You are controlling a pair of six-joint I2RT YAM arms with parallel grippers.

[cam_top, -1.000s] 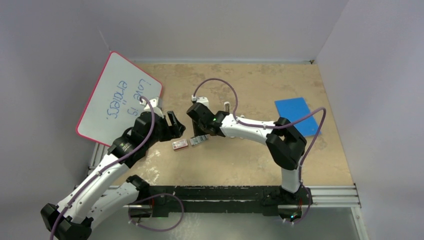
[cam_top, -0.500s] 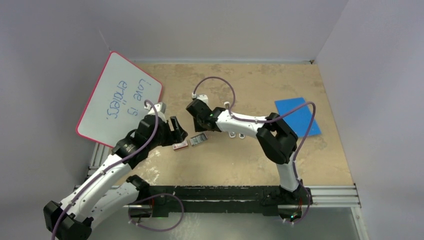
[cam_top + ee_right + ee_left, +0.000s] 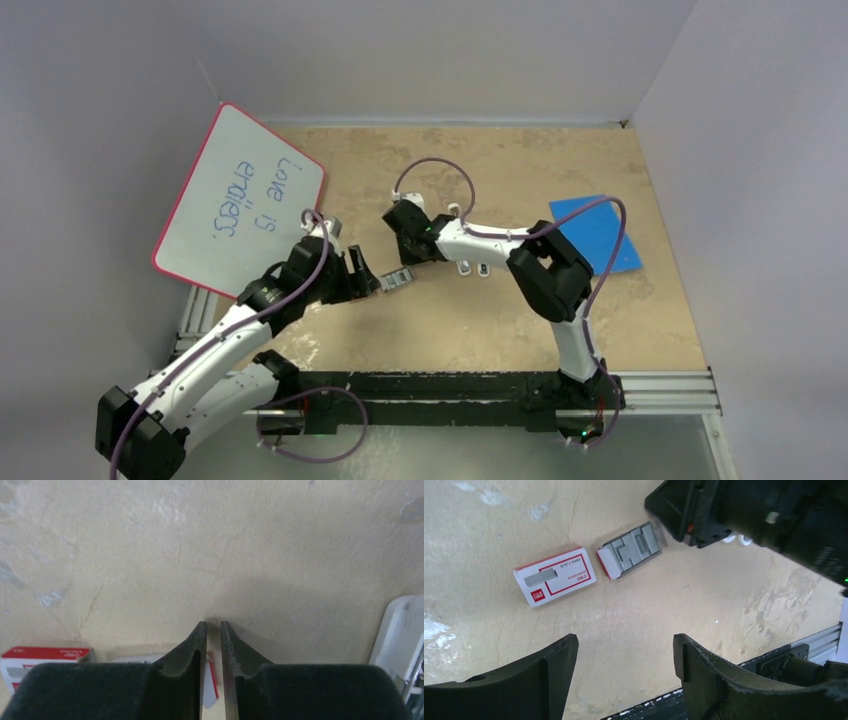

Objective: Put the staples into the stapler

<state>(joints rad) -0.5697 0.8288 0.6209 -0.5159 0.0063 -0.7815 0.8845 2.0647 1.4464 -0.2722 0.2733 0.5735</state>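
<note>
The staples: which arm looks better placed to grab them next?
Probably right: the right fingers are shut but down at the table beside the staples, while the left fingers are open but still well above them.

Staples (image 3: pixel 398 281) beside left end effector (image 3: pixel 365 277)

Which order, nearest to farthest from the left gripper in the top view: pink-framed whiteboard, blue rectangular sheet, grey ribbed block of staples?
1. grey ribbed block of staples, just right of the left gripper
2. pink-framed whiteboard, back-left
3. blue rectangular sheet, far right
</note>
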